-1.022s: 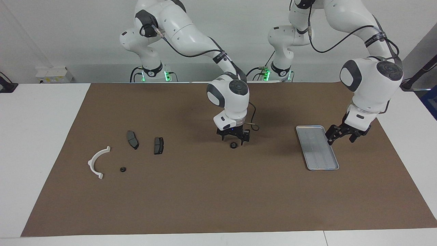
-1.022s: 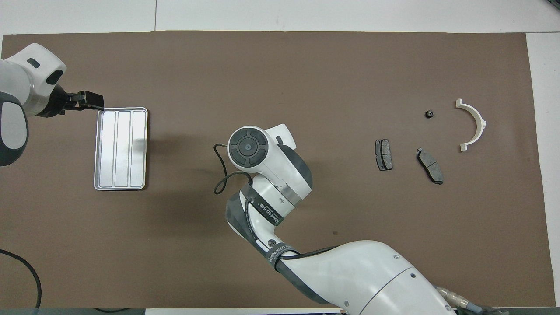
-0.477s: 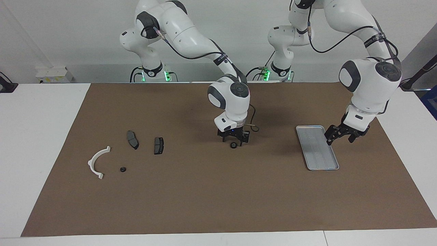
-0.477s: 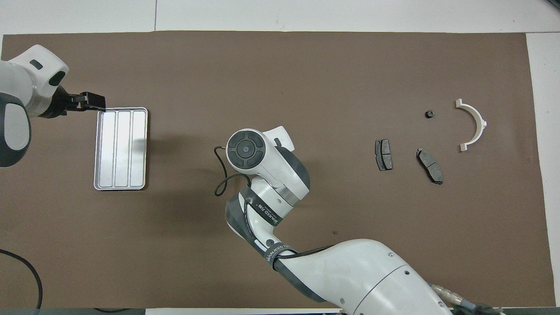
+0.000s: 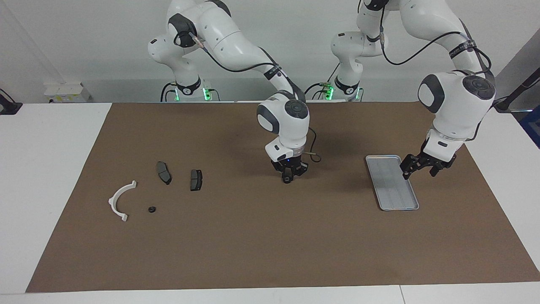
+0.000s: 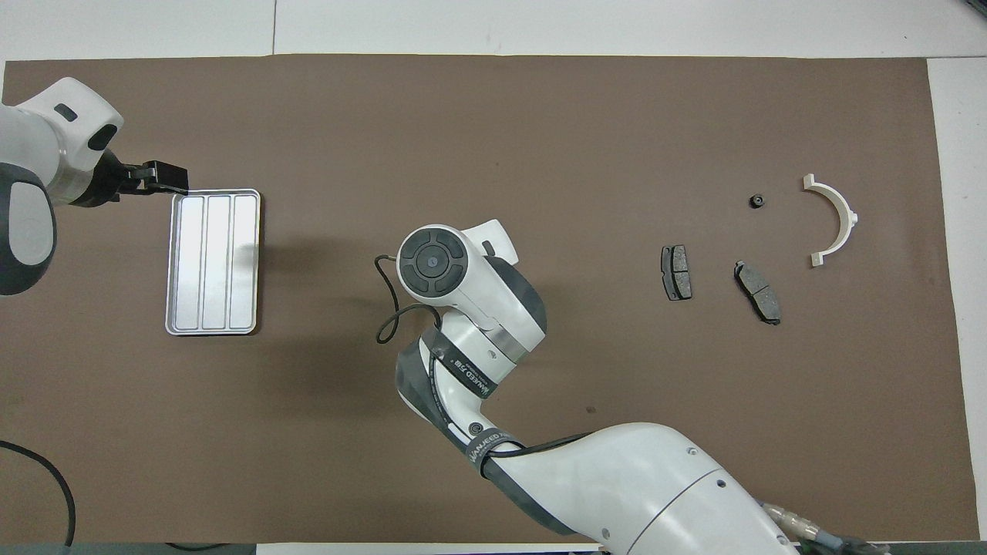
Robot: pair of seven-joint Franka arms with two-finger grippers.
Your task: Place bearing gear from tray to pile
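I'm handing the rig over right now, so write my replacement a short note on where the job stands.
Right end effector: down at mid-mat, closed on the small black round bearing gear.
Left end effector: open, waiting beside the flat silver-grey ridged metal tray.
Pile, toward the right arm's end: white curved plastic arc, two dark grey brake-pad-shaped pieces, and another small black gear.
Done: the gear is off the tray.
Left: carry it to the pile and release.

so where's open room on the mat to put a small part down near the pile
Bare mat lies between the brake pad and the right gripper. It is crowded among the white arc, the small gear and the other pad.
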